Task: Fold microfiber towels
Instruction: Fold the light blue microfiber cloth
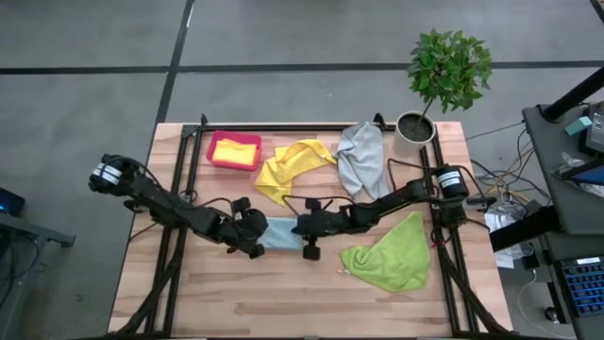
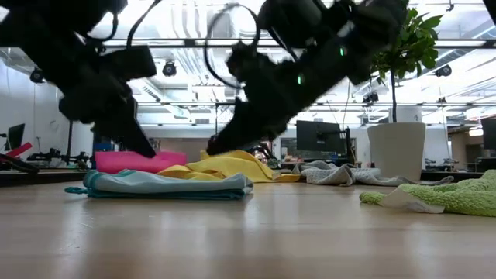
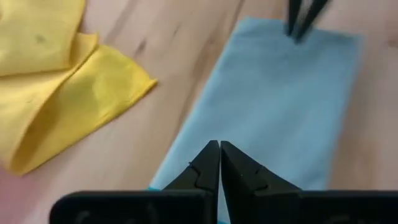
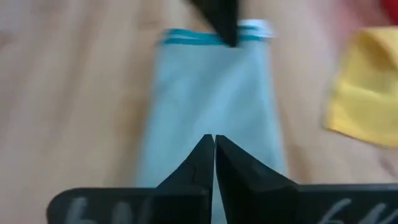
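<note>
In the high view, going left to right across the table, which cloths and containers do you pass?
Pink-red bin holding a yellow towel → crumpled yellow towel → grey towel → lime green towel → white plant pot.

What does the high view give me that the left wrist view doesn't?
Only the high view shows the pink bin with a yellow towel inside, the grey towel, the green towel, the potted plant, and both arms reaching in over the blue towel from opposite sides.

The left wrist view gives a closer look at the left gripper shut over one end of the blue towel, folded into a strip, and the right gripper shut at the far end.

Both show the blue towel and the loose yellow towel beside it.
</note>
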Controlling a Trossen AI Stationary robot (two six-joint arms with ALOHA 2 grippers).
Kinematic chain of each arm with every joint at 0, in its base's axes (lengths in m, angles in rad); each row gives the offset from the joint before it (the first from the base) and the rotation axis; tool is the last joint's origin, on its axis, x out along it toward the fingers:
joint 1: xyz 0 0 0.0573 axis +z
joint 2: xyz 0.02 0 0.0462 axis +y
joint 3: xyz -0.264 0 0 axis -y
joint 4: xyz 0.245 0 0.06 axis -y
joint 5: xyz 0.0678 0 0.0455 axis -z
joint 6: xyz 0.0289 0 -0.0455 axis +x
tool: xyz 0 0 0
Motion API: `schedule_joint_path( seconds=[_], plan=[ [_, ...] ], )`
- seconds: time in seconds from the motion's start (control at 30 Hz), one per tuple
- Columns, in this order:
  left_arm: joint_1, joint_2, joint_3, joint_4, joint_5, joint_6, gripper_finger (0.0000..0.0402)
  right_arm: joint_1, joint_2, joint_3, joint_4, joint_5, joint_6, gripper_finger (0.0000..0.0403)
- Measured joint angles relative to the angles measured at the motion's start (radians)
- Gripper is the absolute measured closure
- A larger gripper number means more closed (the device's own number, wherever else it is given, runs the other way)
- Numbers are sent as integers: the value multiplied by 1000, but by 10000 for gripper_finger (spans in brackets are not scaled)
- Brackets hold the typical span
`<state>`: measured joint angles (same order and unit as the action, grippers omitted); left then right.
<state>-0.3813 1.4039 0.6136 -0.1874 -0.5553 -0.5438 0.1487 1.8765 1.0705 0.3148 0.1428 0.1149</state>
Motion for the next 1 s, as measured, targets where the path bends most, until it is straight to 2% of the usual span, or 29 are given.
schedule_joint_path(
  seconds=[0.1,0.23,0.47,0.73,0.9,1.0],
  plan=[
    [10,44,-5,-3,-26,-11,402,-5,2,-53,56,47,8,394],
    [16,91,-21,-6,-28,-54,402,-11,5,-92,62,42,47,394],
    [16,101,-34,-4,-22,-105,402,-17,7,-148,62,44,50,394],
    [15,42,-23,-11,-10,-77,402,-18,-37,-140,-3,42,45,394],
    [14,-29,-24,-14,52,-23,402,-18,-85,-123,-57,37,43,394],
    [14,-72,-24,-11,132,15,402,-18,-96,-115,-60,-33,42,394]
  ],
)
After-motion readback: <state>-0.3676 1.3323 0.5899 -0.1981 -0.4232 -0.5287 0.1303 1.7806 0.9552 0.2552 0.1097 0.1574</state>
